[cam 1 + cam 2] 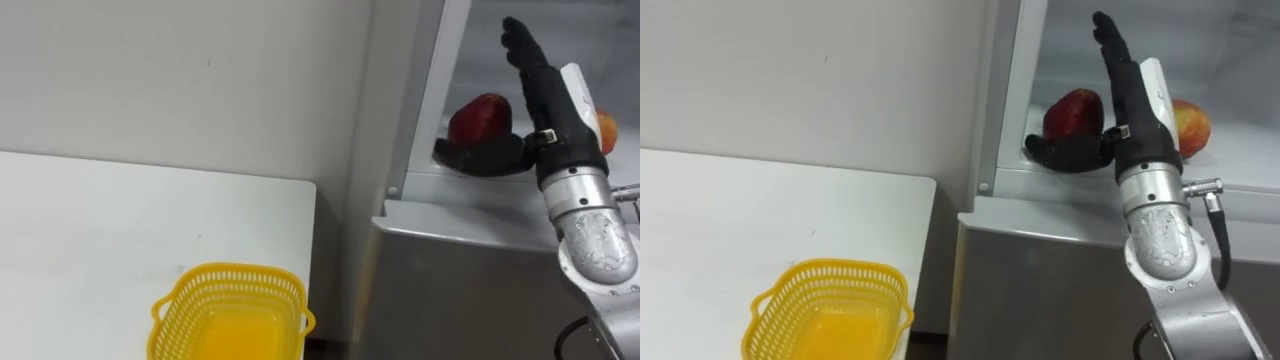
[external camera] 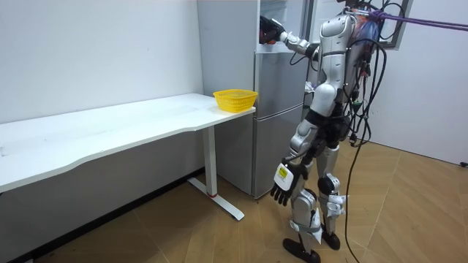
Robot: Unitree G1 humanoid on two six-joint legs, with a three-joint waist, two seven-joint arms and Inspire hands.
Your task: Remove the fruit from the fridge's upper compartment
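Dark red apple (image 1: 1072,112) sits on the upper shelf of the fridge (image 1: 1040,275), beside a paler apple (image 1: 1192,128); right hand (image 1: 1132,112) against it, fingers straight, thumb spread; yellow basket (image 1: 232,300) on the white table (image 1: 100,230); room view adds left hand (image 2: 281,191) hanging relaxed above the wood floor (image 2: 183,234).

This is looking like a sparse test room set up as a kitchen corner: a long white table (image 2: 110,135) is running along a plain white wall (image 2: 88,51), a grey fridge (image 2: 274,124) is standing at its end, 1 yellow basket (image 2: 235,99) is sitting on the table, and wood-pattern flooring (image 2: 183,234) is covering the ground.
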